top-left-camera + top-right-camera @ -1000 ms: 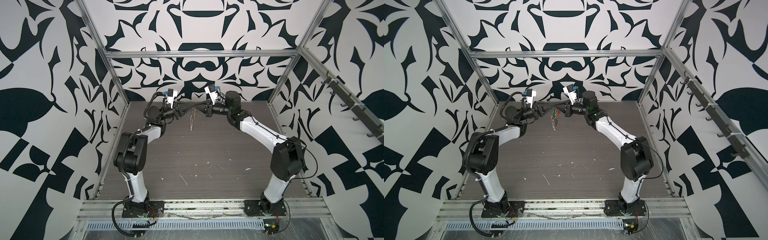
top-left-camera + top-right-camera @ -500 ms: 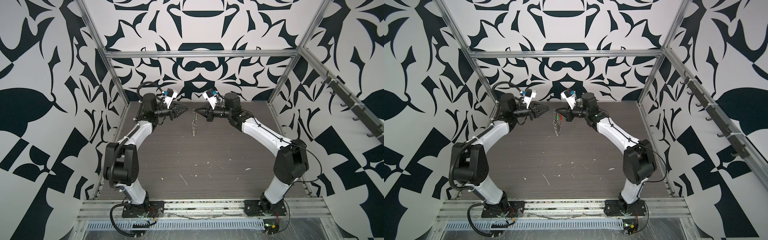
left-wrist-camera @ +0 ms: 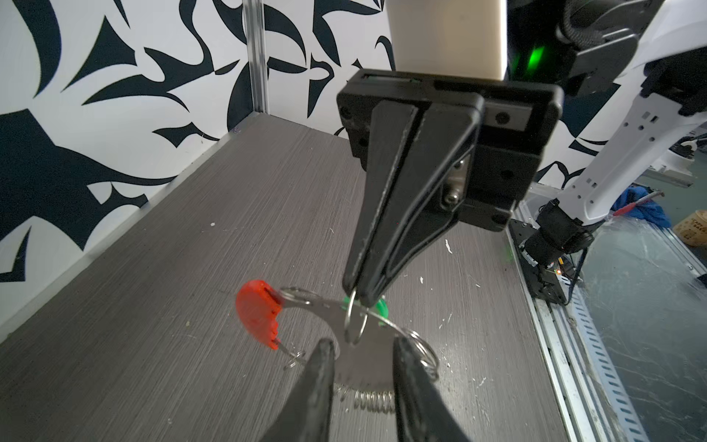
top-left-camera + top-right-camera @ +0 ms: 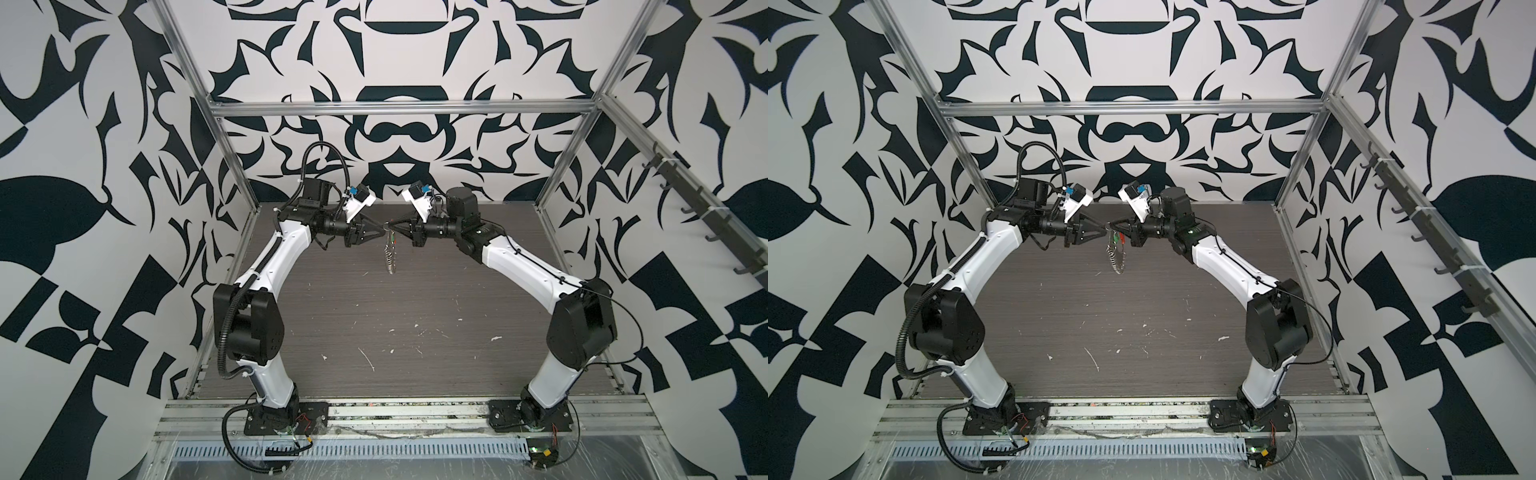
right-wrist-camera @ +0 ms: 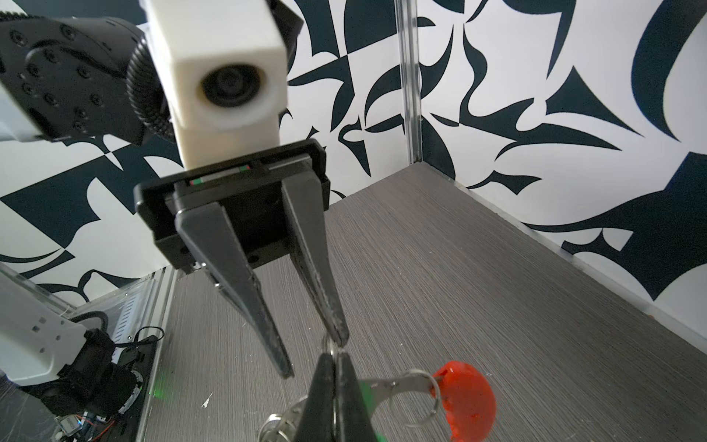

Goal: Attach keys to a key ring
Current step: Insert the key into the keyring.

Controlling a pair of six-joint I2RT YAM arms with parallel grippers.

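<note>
Both arms are raised over the back of the table, tips almost meeting. My right gripper [image 5: 333,356] is shut on a small silver split ring [image 3: 354,321], and the key ring [image 4: 390,253] hangs from it as a bunch of wire, rings and a spring coil [image 3: 371,400]. Its red plastic segment [image 3: 256,313] and the green key tag [image 3: 379,307] sit just below the held ring. The left gripper [image 3: 363,344] is open, its fingertips [image 5: 339,336] standing either side of the ring, one tip right against it. Both top views show the bunch [image 4: 1116,253] dangling between the grippers.
The dark wood-grain table [image 4: 374,324] has small white flecks on it. Patterned walls and aluminium frame posts [image 4: 232,158] close in the back and sides. The arm bases [image 4: 274,415] sit on the front rail.
The left gripper opened and pulled away to the left, then came back up to the ring with its jaws apart. The right gripper stayed shut on the ring and shifted only slightly.
</note>
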